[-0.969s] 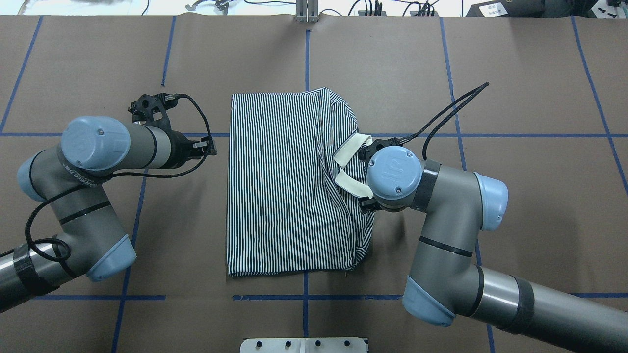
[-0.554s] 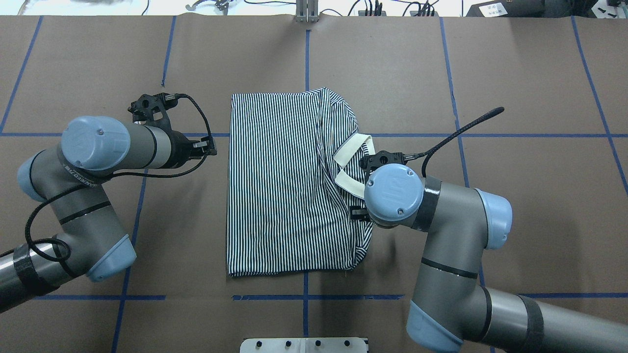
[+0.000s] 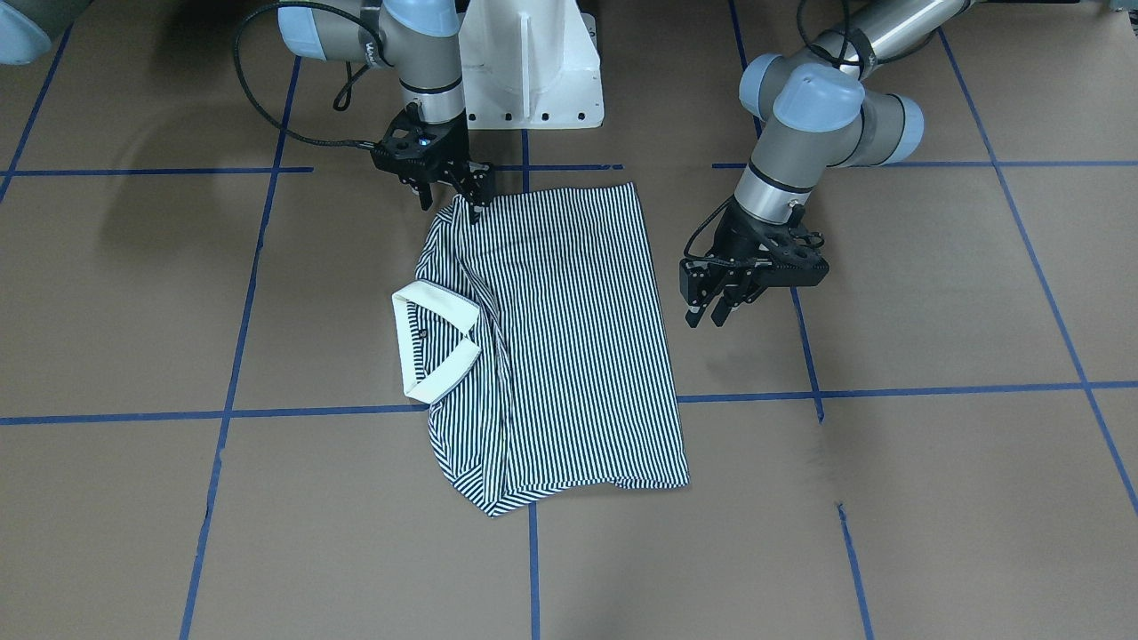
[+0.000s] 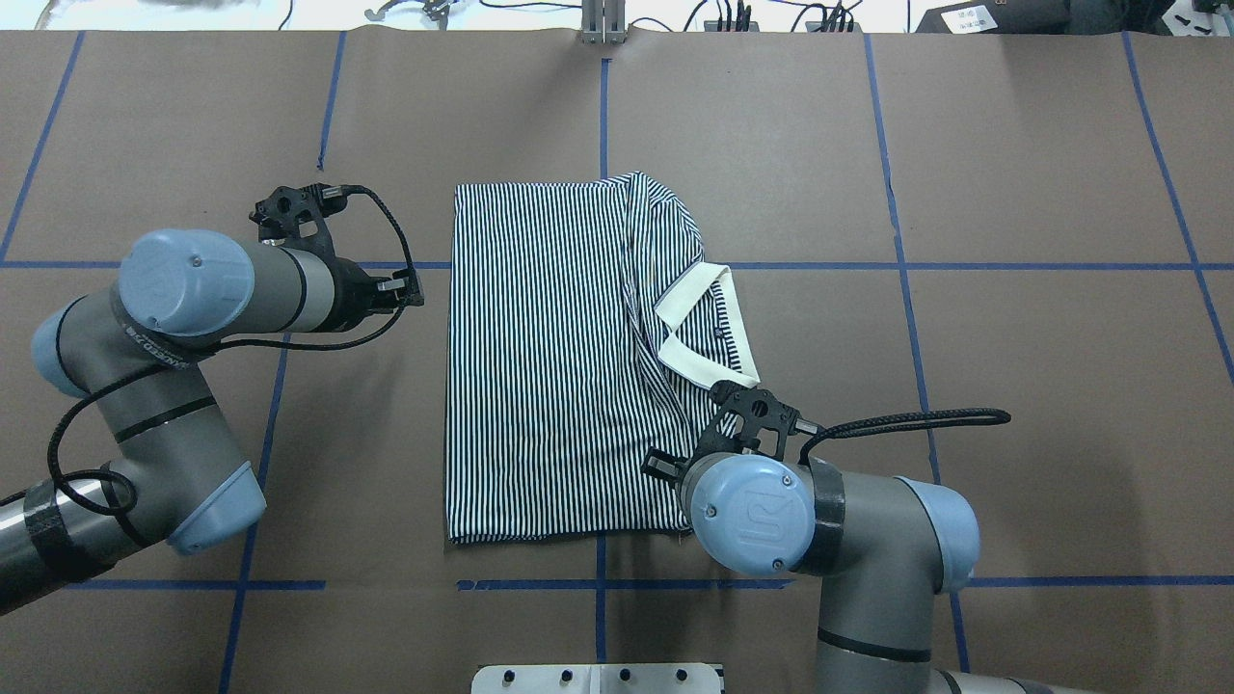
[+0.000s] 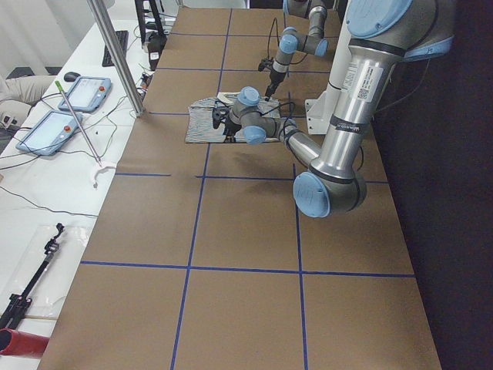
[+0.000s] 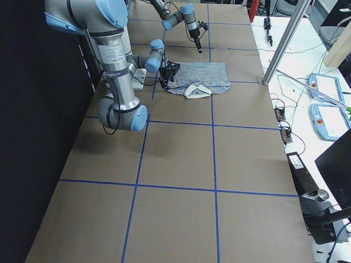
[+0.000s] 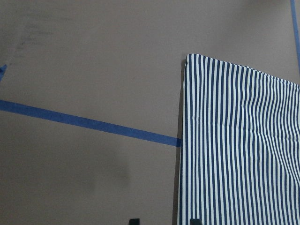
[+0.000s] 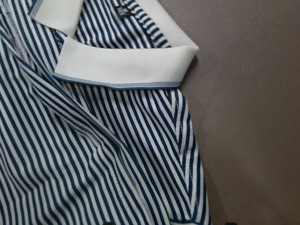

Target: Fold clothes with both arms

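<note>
The striped polo shirt (image 4: 549,357) lies folded into a tall rectangle mid-table, with its cream collar (image 4: 699,328) on its right side. It also shows in the front view (image 3: 569,338). My left gripper (image 3: 707,316) is open and empty, hovering just off the shirt's left edge; in the left wrist view its fingertips (image 7: 194,220) straddle that edge of the shirt (image 7: 243,154). My right gripper (image 3: 453,204) looks open at the shirt's near right corner, and my right wrist (image 4: 752,511) hides it from overhead. The right wrist view shows the collar (image 8: 122,63).
Brown paper with blue tape lines (image 4: 603,116) covers the table. The white pedestal base (image 3: 533,71) stands behind the shirt on the robot's side. Cables and gear lie along the far edge (image 4: 733,14). A side bench holds tablets (image 5: 77,92).
My right arm has moved from beside the collar back along the shirt's right edge to its near corner, uncovering the collar. The left arm and the shirt have not moved.
</note>
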You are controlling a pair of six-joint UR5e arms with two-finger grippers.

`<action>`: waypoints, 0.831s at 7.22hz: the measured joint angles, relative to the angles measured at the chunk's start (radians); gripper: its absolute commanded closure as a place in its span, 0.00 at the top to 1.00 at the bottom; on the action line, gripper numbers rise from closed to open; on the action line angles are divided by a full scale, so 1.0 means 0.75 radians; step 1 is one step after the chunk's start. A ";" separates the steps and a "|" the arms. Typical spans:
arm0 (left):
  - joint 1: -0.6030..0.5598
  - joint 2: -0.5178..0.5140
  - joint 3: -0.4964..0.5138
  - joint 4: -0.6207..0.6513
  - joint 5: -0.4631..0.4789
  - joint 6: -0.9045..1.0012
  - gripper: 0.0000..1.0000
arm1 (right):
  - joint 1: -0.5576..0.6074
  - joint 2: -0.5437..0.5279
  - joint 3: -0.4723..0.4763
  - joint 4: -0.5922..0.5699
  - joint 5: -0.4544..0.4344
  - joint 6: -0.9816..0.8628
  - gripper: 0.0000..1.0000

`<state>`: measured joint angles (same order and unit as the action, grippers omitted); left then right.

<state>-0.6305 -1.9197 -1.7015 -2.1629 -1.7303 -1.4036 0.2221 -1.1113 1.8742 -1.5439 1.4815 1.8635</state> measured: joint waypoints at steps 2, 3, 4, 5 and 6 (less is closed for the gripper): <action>0.000 0.001 -0.003 0.000 0.000 0.000 0.47 | -0.038 -0.013 -0.010 0.014 -0.021 0.075 0.50; 0.000 0.001 -0.006 0.000 0.000 0.000 0.47 | -0.044 -0.012 -0.017 0.017 -0.026 0.084 0.00; 0.000 0.002 -0.011 0.000 0.000 0.000 0.47 | -0.045 -0.011 -0.020 0.019 -0.029 0.088 0.00; 0.000 0.003 -0.013 0.000 0.000 0.000 0.47 | -0.045 -0.010 -0.020 0.021 -0.030 0.088 0.00; 0.000 0.004 -0.015 0.000 0.000 0.000 0.47 | -0.045 -0.011 -0.021 0.024 -0.030 0.087 0.00</action>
<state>-0.6305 -1.9167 -1.7125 -2.1629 -1.7303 -1.4036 0.1885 -1.1193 1.8583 -1.5261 1.4590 1.9285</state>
